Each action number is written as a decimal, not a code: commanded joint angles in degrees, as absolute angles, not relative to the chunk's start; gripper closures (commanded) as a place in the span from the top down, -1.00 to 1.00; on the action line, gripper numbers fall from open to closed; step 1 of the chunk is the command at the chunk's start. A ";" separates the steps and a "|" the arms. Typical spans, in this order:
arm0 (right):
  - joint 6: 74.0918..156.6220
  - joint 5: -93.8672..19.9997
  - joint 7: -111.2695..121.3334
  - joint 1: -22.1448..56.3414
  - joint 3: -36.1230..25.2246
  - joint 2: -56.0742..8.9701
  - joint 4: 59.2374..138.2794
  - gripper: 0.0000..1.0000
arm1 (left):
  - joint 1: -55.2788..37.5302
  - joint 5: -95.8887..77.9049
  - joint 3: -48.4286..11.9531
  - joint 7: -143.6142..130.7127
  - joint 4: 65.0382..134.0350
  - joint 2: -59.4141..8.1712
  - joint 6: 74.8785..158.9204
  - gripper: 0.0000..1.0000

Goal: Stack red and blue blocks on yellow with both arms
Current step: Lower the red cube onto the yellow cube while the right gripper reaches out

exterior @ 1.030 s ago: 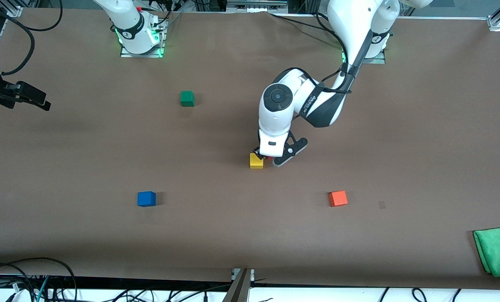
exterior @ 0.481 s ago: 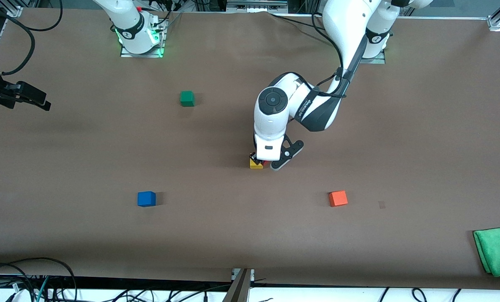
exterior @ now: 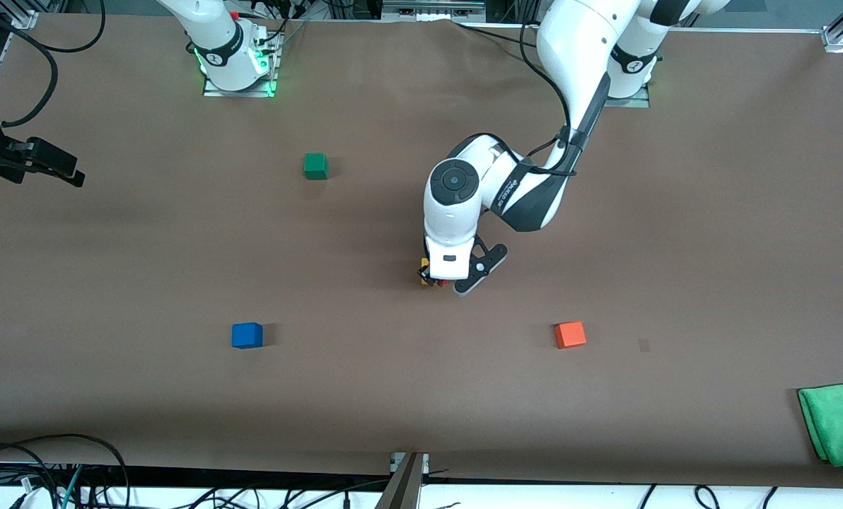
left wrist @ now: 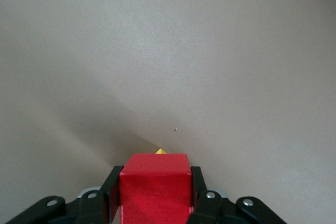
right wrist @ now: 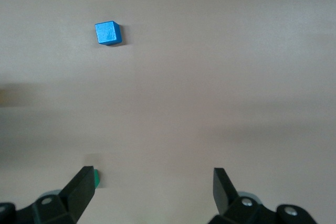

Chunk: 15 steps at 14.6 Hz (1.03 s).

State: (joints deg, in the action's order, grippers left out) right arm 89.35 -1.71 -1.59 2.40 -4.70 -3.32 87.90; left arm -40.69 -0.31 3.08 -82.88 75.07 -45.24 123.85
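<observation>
My left gripper (exterior: 438, 277) is shut on the red cube (left wrist: 155, 174) and holds it right over the yellow cube (exterior: 424, 271). The left hand hides most of the yellow cube. In the left wrist view only a yellow corner (left wrist: 161, 151) shows past the red cube's top edge. I cannot tell whether the two cubes touch. The blue cube (exterior: 247, 335) sits on the table, nearer the front camera and toward the right arm's end. It also shows in the right wrist view (right wrist: 108, 33). My right gripper (right wrist: 152, 192) is open and empty, waiting high over the table.
A dark green cube (exterior: 315, 166) sits toward the robot bases. An orange cube (exterior: 570, 334) sits toward the left arm's end, level with the blue cube. A folded green cloth (exterior: 839, 422) lies at the table corner near the front camera.
My left gripper has moved with the red cube toward the right arm's end, from beside the yellow cube to over it. The yellow cube is now mostly covered. The right arm has not moved.
</observation>
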 commanded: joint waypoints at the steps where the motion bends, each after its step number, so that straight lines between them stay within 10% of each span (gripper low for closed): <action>1: 89.30 -1.32 -1.76 1.76 -4.57 -3.25 87.45 0.99 | -42.01 0.79 3.87 -84.29 72.60 -47.02 122.78 -1.00; 15: 90.62 -0.70 -1.93 1.41 -4.66 -4.31 87.19 0.99 | -43.95 2.54 4.66 -85.69 72.60 -47.46 122.61 -1.00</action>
State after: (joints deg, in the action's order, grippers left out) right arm 90.65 -1.34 -1.60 1.85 -5.06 -4.23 87.90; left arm -43.23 0.29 3.89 -84.38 74.72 -46.44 123.80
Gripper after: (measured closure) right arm 0.000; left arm 0.441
